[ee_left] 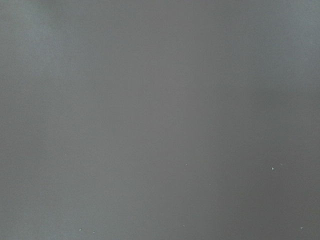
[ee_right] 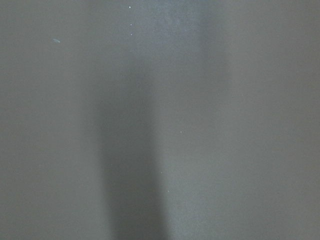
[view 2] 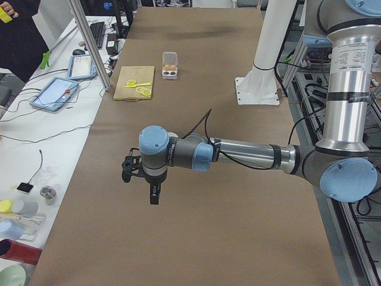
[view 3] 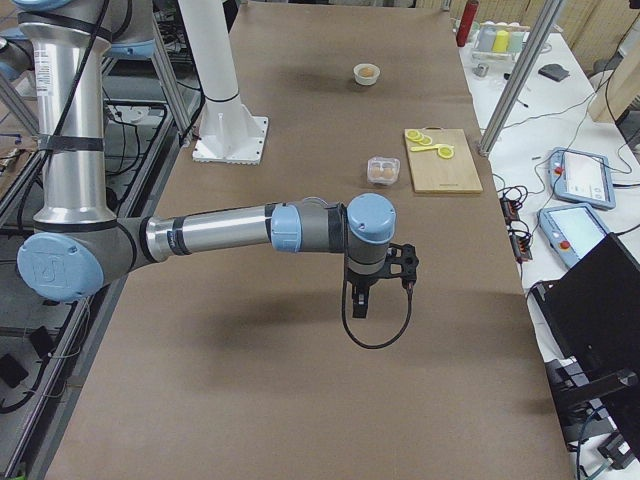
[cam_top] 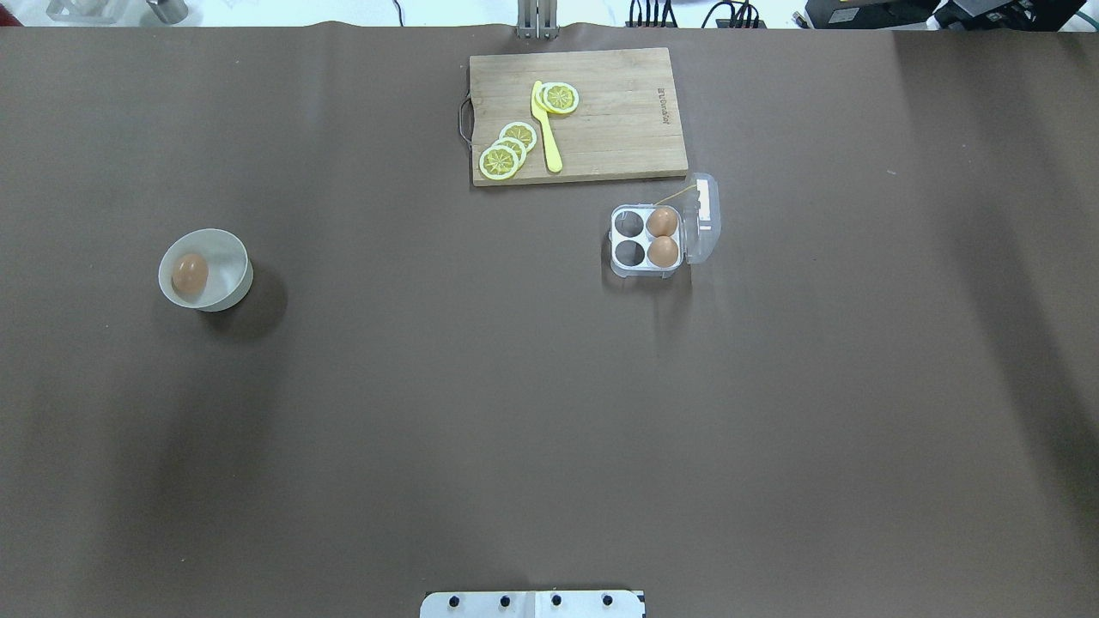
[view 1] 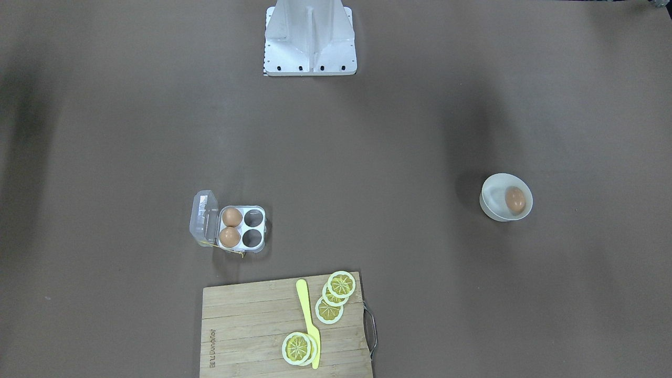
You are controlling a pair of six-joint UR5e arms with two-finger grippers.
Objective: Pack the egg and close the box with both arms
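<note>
left gripper (view 2: pixel 153 198) aloft, opening unclear

box lid (view 1: pixel 203 218) — clear glossy plastic | egg (view 1: pixel 515 200): smooth | board (view 1: pixel 247 325) — pale wood | table (view 1: pixel 420 131): matt brown

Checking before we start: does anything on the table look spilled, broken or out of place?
Nothing stands out. The egg sits whole in the bowl, the box is level with its lid open and two cells free, and the lemon slices lie on the cutting board.
</note>
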